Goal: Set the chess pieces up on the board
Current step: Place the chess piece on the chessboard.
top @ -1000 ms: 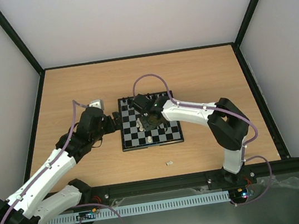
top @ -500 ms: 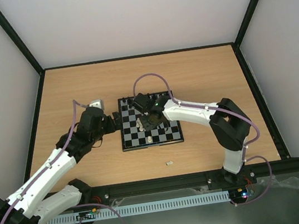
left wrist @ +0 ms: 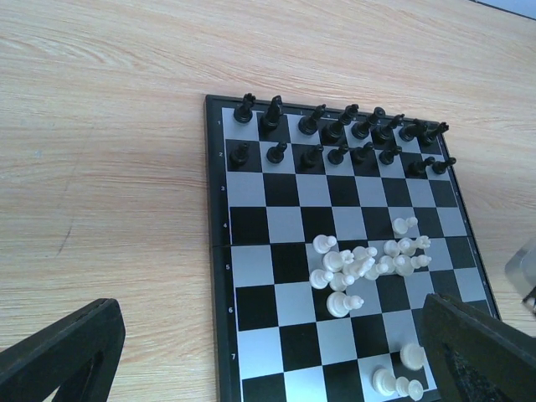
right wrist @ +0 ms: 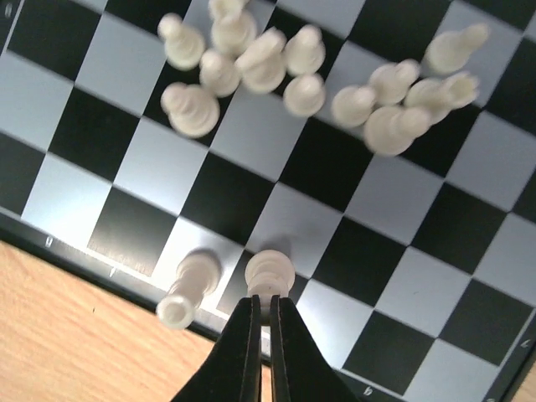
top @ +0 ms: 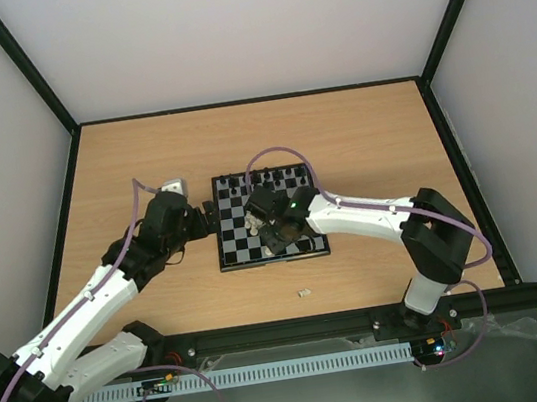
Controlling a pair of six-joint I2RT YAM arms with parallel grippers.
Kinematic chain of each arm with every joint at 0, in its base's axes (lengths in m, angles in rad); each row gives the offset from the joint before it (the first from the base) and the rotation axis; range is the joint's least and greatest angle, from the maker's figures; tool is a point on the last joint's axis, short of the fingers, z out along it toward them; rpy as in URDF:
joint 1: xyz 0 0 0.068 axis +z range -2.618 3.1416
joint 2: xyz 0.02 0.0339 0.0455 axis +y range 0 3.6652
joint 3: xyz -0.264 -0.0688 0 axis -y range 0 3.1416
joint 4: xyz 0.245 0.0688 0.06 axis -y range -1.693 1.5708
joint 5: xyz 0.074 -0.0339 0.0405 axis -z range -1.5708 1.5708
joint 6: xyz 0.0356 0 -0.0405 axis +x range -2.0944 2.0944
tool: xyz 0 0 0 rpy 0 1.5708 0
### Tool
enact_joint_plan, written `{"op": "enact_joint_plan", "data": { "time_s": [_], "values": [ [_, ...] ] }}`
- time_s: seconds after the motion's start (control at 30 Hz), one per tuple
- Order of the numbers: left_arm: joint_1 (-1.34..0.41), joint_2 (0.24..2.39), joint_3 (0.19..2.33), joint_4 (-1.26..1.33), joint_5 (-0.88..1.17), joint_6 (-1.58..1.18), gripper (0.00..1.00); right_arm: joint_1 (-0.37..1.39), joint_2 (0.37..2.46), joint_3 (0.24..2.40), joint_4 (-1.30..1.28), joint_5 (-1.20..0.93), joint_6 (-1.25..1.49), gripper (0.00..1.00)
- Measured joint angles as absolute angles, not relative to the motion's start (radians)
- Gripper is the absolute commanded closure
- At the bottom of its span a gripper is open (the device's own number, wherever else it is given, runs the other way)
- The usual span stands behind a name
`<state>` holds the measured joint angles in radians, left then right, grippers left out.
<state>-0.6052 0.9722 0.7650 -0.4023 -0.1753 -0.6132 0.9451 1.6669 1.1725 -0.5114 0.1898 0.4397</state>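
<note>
Since a second ago the right gripper [top: 271,233] has drawn back from the far half of the board [top: 237,253] to its near edge, and that arm's elbow has swung out to the right. The left arm has kept its place.

The board lies flat near the middle of the table [top: 360,137], a little toward its near side. Black pieces [left wrist: 339,134] stand in two rows along its far side. White pieces [left wrist: 364,266] crowd together in a loose heap around the centre, some upright and some tipped. A few more whites [left wrist: 398,373] sit by the middle of the near edge in the left wrist view.

In the right wrist view one white piece [right wrist: 268,270] stands upright on a square of the edge row, right at the tips of the right fingers [right wrist: 241,356]. These are drawn in narrow, with only a thin slit between them. Whether they pinch the piece's base cannot be told, since the tips cover it. Just beside it a leaning piece [right wrist: 188,291] tilts out over the board's black border.

The left gripper [top: 208,217] hovers just off the board's left edge, its fingers [left wrist: 63,352] spread wide and holding nothing.

A stray piece [top: 304,293], pale, lies on the table in front of the board, apart from it.
</note>
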Motion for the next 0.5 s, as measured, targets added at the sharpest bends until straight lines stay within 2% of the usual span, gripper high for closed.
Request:
{"op": "enact_joint_plan", "data": {
  "time_s": [0.33, 0.5],
  "values": [
    [-0.605, 0.975, 0.765, -0.402, -0.175, -0.613, 0.01, 0.989, 1.657, 1.131, -0.511, 0.189, 0.474, 0.97],
    [-0.605, 0.975, 0.765, -0.402, -0.175, -0.613, 0.0, 0.989, 1.655, 1.124, -0.511, 0.19, 0.48, 0.84]
  ]
}}
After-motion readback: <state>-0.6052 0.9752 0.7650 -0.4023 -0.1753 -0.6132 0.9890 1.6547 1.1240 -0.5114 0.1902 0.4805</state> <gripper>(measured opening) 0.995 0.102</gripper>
